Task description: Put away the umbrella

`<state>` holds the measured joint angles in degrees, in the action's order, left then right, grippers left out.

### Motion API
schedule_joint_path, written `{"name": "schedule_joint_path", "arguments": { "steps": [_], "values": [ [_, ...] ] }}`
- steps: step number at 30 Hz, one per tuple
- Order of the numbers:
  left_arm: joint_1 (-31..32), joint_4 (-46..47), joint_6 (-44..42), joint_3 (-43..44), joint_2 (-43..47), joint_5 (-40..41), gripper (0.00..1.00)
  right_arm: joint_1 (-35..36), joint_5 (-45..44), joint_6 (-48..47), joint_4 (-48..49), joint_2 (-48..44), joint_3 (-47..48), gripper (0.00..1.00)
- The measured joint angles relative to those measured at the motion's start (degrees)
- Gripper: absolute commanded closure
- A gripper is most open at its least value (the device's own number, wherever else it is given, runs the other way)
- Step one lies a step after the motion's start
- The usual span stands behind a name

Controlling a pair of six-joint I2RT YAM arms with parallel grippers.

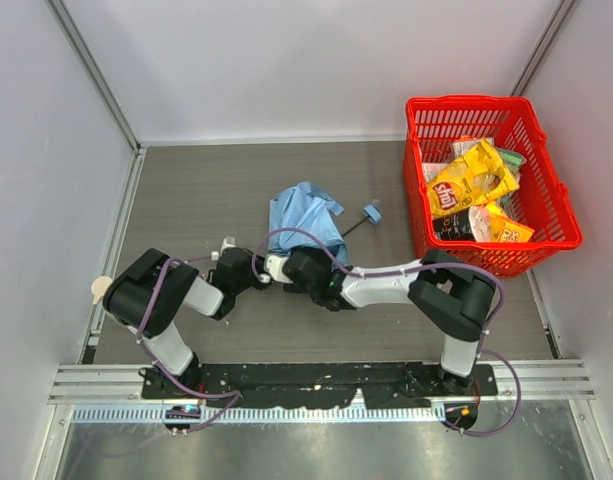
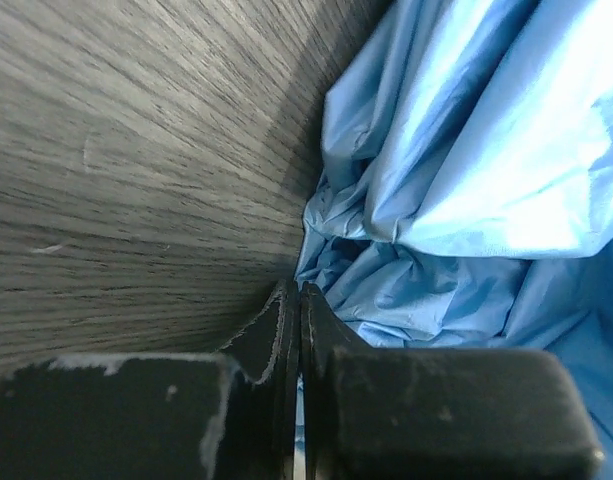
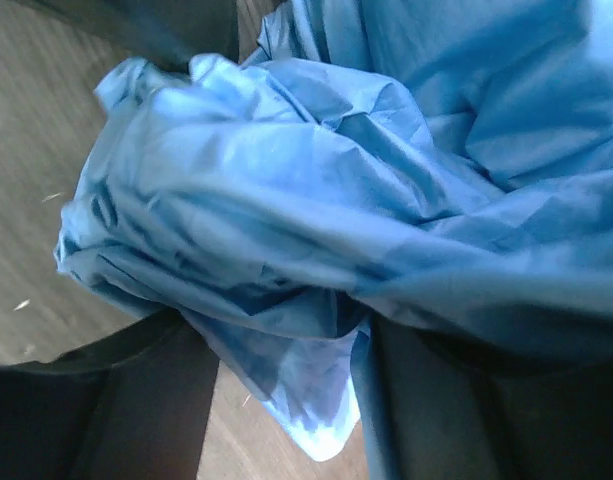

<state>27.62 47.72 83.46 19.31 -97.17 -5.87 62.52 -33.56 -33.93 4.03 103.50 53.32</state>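
Grey wood-grain table (image 1: 206, 190), white walls around it. Nearest, the left gripper (image 2: 295, 295) has its fingers pressed together at the edge of the umbrella (image 1: 304, 222). The right gripper (image 1: 291, 262) holds its fingers wide apart with bunched blue fabric between them. The umbrella lies crumpled mid-table, its handle (image 1: 372, 211) pointing right. Farther right, a red basket (image 1: 466, 102) holds a yellow crisp bag (image 1: 471, 178); its red logo is too small to read.
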Motion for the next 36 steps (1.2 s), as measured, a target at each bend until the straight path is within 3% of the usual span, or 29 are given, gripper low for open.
{"name": "schedule_joint_path", "arguments": {
  "steps": [3, 11, 13, 18, 22, 27, 34, 36],
  "values": [
    [-0.24, -0.11, -0.15, 0.17, -0.13, -0.07, 1.00, -4.07, 8.04, -1.51, -4.09, 1.42, 3.72, 0.64],
    [-1.31, -0.20, -1.33, 0.61, -0.55, -1.95, 1.00, -6.78, 18.27, -3.26, -11.15, 5.51, 10.40, 0.99],
    [-2.10, -0.26, -1.79, 0.61, -0.55, -2.71, 0.98, -6.82, 19.32, -3.21, -11.82, 5.62, 10.93, 0.99],
    [-3.72, -1.16, -4.63, -0.02, 1.60, -4.26, 0.54, -6.84, 21.57, -1.84, -11.89, 5.20, 10.95, 0.99],
    [-4.07, -5.31, -8.02, -2.34, 9.55, -3.50, 0.32, -6.71, 24.30, 0.37, -12.76, 4.50, 10.93, 0.99],
    [-4.17, -15.78, -11.89, -4.42, 21.59, -0.68, 0.23, -6.21, 28.81, 3.39, -13.16, 2.45, 10.91, 0.99],
    [-4.22, -29.53, -15.69, -4.66, 34.84, 1.81, 0.20, -6.14, 33.27, 6.16, -15.67, 2.36, 12.20, 0.99],
    [-4.24, -34.14, -16.28, -4.72, 38.88, 3.10, 0.10, -6.01, 33.88, 6.45, -15.72, 2.36, 12.39, 0.94]
  ]
}}
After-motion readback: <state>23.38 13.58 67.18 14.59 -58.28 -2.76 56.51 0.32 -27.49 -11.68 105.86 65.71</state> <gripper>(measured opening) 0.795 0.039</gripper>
